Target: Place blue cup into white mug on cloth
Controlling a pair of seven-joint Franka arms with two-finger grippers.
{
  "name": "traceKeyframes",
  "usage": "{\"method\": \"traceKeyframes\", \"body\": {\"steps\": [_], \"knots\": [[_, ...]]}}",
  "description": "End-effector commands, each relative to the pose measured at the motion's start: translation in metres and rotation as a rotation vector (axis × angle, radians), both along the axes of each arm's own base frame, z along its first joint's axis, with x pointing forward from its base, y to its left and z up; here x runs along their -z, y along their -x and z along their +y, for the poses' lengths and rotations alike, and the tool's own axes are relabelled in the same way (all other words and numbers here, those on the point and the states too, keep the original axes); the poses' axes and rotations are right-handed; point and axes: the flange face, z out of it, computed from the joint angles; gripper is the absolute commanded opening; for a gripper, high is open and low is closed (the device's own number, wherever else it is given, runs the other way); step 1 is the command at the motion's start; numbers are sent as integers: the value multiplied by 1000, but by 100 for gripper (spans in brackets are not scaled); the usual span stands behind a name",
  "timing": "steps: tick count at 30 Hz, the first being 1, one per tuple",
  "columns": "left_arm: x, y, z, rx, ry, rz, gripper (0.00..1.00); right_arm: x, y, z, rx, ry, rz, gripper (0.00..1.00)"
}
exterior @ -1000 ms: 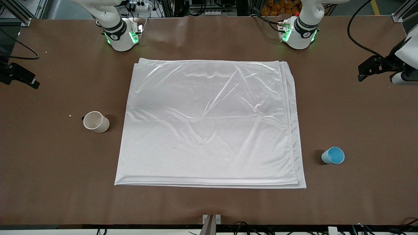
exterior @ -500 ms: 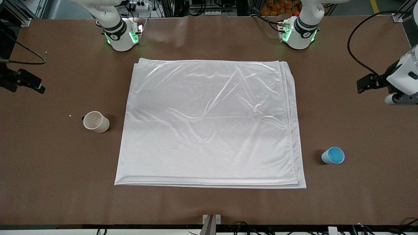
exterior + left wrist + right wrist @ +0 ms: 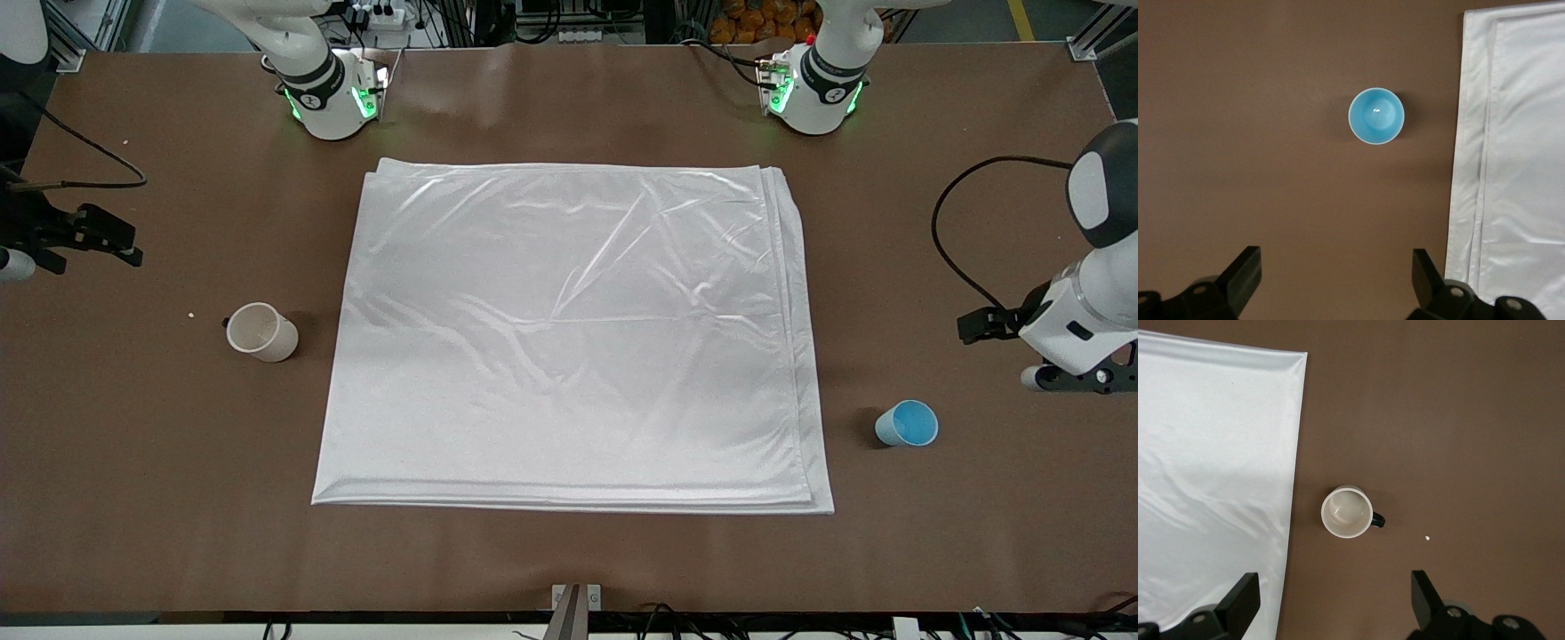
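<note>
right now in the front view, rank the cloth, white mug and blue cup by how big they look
1. cloth, by far the largest
2. white mug, slightly bigger than the cup
3. blue cup, close to the mug, though it sits nearer the camera

Brown table (image 3: pixel 569 560) lying bare under everything, surface matte. Small white crumb (image 3: pixel 191 315) sitting on table toward right arm's end, also showing in right wrist view (image 3: pixel 1427 538). Second pale speck (image 3: pixel 125 142) lying farther from front camera than crumb, near table edge.

Blue cup (image 3: pixel 906 423) upright on table, cream white mug (image 3: pixel 260 332) upright, wrinkled white cloth (image 3: pixel 569 338) between them
</note>
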Motion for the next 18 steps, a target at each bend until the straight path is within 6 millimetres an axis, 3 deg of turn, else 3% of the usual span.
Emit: {"method": "traceKeyframes", "body": {"steps": [1,11,18], "knots": [[21,-18,15,24,-11,-8,100,15,4,-5,-122,22,1,100],[84,-44,43,38,42,-58,100,54,6,-26,-396,29,5,100],[128,-57,48,51,41,-82,100,85,5,-44,-635,14,49,100]]}}
